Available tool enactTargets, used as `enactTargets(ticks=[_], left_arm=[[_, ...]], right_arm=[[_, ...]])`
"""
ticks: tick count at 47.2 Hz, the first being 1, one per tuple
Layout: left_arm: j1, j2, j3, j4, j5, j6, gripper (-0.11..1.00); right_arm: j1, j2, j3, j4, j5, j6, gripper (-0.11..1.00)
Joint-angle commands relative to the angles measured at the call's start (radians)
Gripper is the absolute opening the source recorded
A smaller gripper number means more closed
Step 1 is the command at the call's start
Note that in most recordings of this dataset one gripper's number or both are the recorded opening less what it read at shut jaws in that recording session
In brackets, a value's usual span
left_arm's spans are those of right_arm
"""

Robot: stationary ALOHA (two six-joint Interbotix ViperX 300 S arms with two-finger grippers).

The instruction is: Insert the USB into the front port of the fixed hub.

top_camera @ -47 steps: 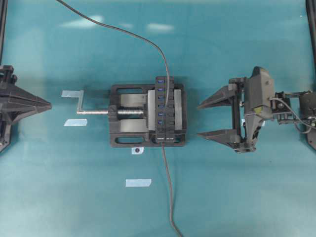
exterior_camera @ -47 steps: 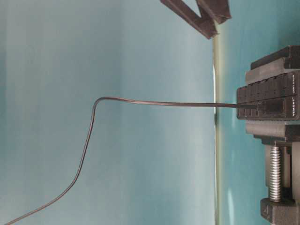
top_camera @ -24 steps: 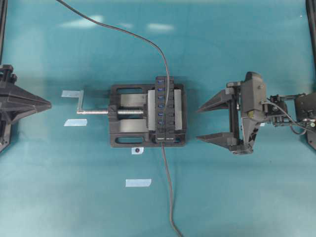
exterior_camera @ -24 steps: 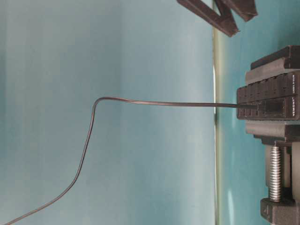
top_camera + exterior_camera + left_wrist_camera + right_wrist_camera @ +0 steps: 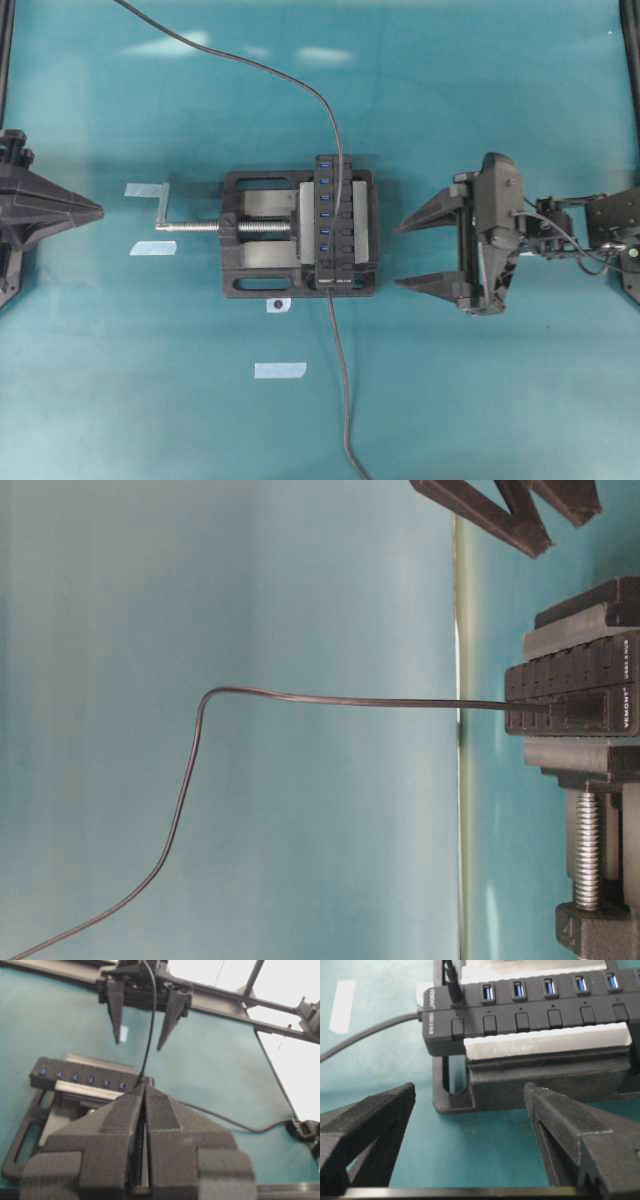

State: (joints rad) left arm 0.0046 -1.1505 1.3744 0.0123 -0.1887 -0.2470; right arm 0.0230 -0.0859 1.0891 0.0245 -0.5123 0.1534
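Note:
The fixed hub [image 5: 345, 238] is a narrow black bar with blue ports, clamped in a black vise [image 5: 260, 272]. The USB [image 5: 453, 987] stands plugged into the hub's [image 5: 535, 1012] end port, beside the hub's own lead. Its thin cable [image 5: 331, 110] arcs away to the top left. In the table-level view the USB [image 5: 575, 708] sits in the hub [image 5: 620, 695]. My right gripper [image 5: 398, 256] is open and empty, right of the vise, fingers pointing at it. My left gripper [image 5: 100, 210] rests shut and empty at the far left.
The hub's own thicker lead [image 5: 342, 390] runs from its front end to the near table edge. The vise's silver screw and crank [image 5: 175, 225] stick out to the left. Blue tape strips [image 5: 150, 190] [image 5: 280, 370] lie on the teal table.
The open right gripper has shifted a little toward the vise and tipped, its fingers sinking closer to the table. The USB, hub and left gripper have not moved.

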Motion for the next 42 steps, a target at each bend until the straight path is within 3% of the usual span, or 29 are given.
enactTargets(ticks=[1,29,42], left_arm=[[0.003,0.006,-0.034,0.003,-0.015,0.002,0.0],[0.031,-0.025,-0.017,0.002,-0.118,0.002,0.0],[0.031,-0.021,-0.032,0.003,-0.074,0.018,0.0]], right_arm=[[-0.008,-0.006,-0.02,0.002,-0.011,0.028,0.88],[-0.008,-0.005,-0.023,-0.003,-0.012,0.038,0.88],[-0.005,-0.005,-0.034,-0.003,-0.014,0.04,0.88]])
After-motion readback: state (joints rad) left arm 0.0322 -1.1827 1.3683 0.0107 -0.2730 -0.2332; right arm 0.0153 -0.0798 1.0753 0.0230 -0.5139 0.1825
